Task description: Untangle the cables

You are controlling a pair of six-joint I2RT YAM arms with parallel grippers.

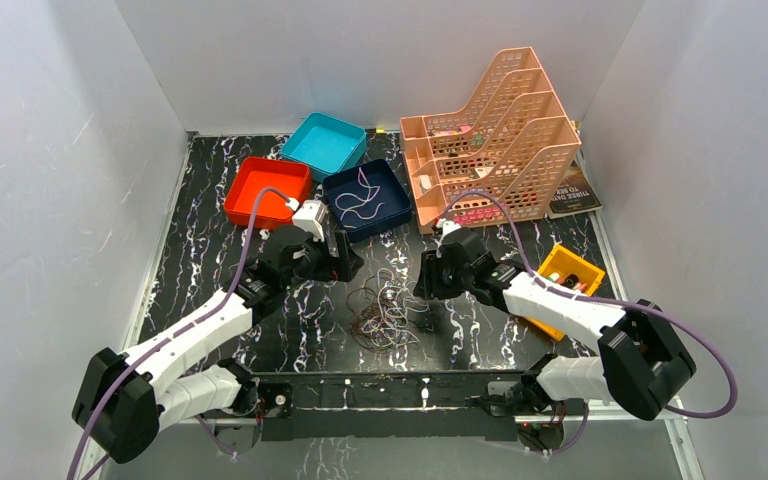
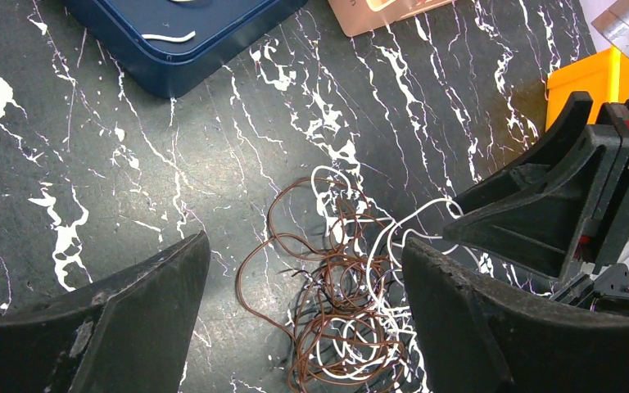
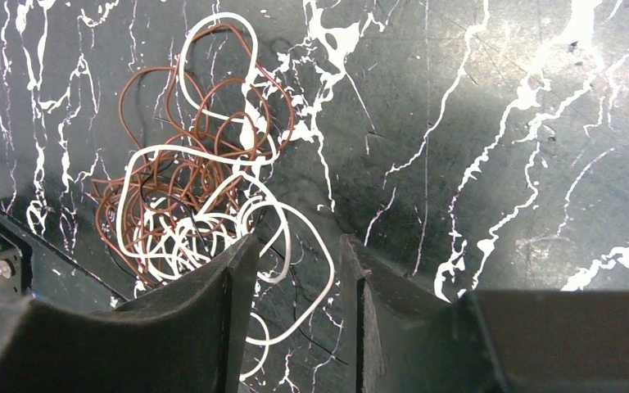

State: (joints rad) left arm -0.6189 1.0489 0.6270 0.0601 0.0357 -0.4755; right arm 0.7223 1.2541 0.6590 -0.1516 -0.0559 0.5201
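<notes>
Cables (image 1: 388,312) lie in one loose knot on the dark marbled table (image 1: 190,250), low in the middle of the overhead frame, between the two claws. Brown loops make up most of the bunch, with white strands threaded through and a few thin black ones underneath. In the right wrist view the knot fills the left half of the frame, and one white loop (image 3: 331,270) strays out to the lower middle, under the gap of the right claw (image 3: 299,241). That claw hangs low over the loop with its jaws partly apart and nothing pinched between them. The left claw (image 2: 305,246) is spread wide and empty, hovering over the upper edge of the bunch. A navy tray (image 1: 392,212) in the upper middle of the overhead frame already holds a few pale strands, so the job looks begun but far from finished. The step in hand appears to be singling out one white strand. To do it well, bring the right claw down where the stray loop lies clear of the brown ones, close on that one strand only, and lift slowly. Meanwhile the left claw could pin the brown mass so that it does not ride up. These wires look light and springy, so a quick pull would likely drag the whole knot along.
</notes>
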